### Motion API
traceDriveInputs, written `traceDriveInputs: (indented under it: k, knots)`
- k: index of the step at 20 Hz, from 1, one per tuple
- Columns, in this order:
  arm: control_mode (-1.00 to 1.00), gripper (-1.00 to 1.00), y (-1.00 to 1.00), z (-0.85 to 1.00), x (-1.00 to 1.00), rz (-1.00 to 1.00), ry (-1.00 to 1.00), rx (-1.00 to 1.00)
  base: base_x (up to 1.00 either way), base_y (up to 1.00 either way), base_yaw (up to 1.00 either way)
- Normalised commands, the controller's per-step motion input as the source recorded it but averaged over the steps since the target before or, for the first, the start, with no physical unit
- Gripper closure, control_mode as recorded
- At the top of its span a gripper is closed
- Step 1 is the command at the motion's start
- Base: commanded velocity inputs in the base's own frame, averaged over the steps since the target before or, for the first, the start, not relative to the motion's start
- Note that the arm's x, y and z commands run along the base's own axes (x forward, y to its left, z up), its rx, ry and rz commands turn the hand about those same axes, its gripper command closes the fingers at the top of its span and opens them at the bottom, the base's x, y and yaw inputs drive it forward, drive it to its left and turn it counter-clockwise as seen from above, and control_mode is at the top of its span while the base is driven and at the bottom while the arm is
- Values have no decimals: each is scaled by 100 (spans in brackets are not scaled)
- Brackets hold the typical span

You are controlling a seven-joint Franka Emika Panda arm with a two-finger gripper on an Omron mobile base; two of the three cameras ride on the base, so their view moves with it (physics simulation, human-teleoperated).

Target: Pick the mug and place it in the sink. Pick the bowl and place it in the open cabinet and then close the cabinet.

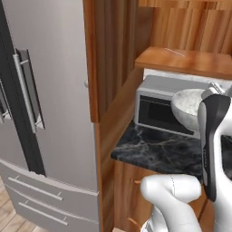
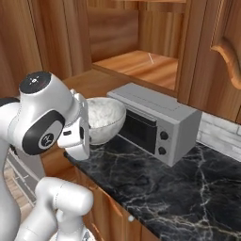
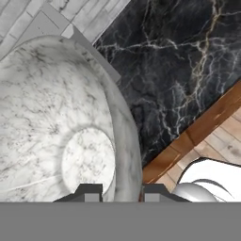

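The hand (image 3: 122,192) pinches the rim of the pale bowl (image 3: 56,122), one fingertip inside, one outside, holding it above the dark counter (image 3: 188,56) beside the microwave (image 2: 155,120)

You will find no readable text, label, brand, number or sign here. The microwave (image 2: 155,120) front shows two plain round knobs with no markings, and the fridge (image 1: 50,90) doors are blank.
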Motion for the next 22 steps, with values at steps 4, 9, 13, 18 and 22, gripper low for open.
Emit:
traceDriveInputs:
  k: [4,9,13,18,22]
  knots:
    - [100,100,0,0,0,0,0,0,11,10,-14]
    - [100,100,0,0,0,0,0,0,-2,2,-6]
    - [-100,100,0,26,-20,-2,-18,0,-12,0,-3]
    - [-100,100,0,69,-44,-6,-31,0,0,0,0]
    - [-100,100,0,44,-8,-8,-19,0,0,0,0]
